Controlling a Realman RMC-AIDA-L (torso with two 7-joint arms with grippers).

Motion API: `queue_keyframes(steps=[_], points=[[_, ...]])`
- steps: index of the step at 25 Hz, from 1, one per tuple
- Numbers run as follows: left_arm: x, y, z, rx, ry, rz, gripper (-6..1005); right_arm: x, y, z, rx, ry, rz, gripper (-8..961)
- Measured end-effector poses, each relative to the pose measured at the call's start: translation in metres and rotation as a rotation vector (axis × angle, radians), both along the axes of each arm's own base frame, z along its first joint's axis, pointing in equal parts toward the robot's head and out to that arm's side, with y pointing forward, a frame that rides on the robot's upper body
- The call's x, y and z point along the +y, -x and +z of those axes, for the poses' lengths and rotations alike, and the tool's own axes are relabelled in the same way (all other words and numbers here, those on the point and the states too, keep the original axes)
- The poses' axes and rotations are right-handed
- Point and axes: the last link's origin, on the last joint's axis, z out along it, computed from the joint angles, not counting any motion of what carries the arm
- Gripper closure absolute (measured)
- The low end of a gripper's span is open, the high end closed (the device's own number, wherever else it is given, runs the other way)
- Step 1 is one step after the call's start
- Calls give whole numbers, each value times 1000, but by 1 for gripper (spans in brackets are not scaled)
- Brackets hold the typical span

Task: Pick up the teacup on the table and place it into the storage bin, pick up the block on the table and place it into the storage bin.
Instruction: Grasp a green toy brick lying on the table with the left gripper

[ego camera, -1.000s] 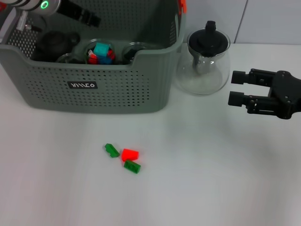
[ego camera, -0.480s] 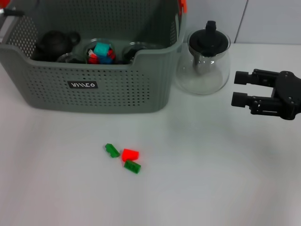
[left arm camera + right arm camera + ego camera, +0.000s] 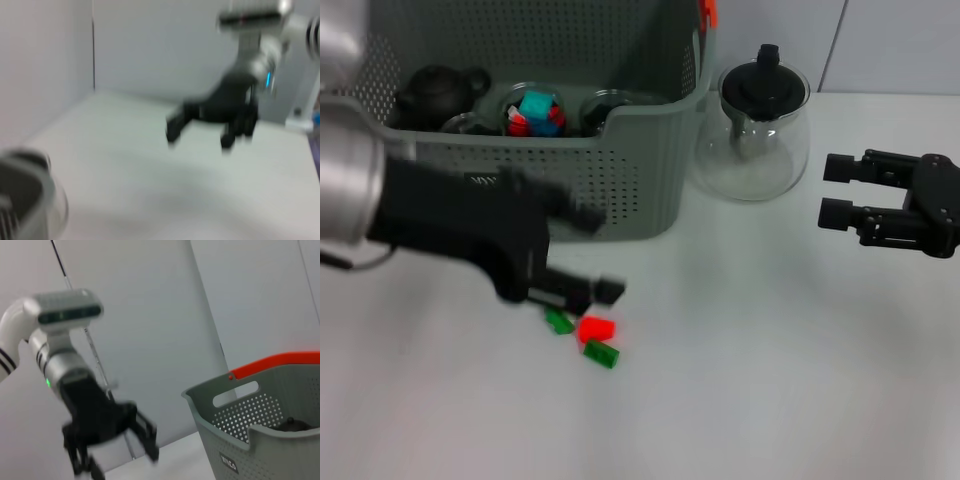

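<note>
Left gripper (image 3: 588,252) moved across — apparently spread — above blocks (image 3: 582,335), right gripper (image 3: 837,190) parted.

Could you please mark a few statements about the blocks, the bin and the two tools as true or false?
1. The red block lies on the table between two green blocks. True.
2. The left tool is above the glass teapot. False: it is near the blocks, in front of the storage bin.
3. The right tool is open and holds nothing. True.
4. The storage bin is empty. False: a dark teapot and coloured blocks lie inside.
</note>
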Motion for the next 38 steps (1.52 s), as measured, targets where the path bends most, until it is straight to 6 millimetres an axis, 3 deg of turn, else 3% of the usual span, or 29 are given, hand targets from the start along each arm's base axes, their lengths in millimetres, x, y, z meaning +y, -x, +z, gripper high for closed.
queue_keyframes(steps=[5, 10, 19, 38], points=[[4, 33, -29, 162, 69, 126, 225, -1, -2, -1, 2, 0, -9, 163], [21, 58, -56, 328, 12, 242, 227, -3, -4, -2, 4, 0, -20, 163], [37, 62, -93, 522, -61, 249, 231, -3, -4, -2, 8, -2, -26, 163], [47, 63, -113, 585, -105, 222, 249, -2, -6, 0, 13, -13, -34, 163]])
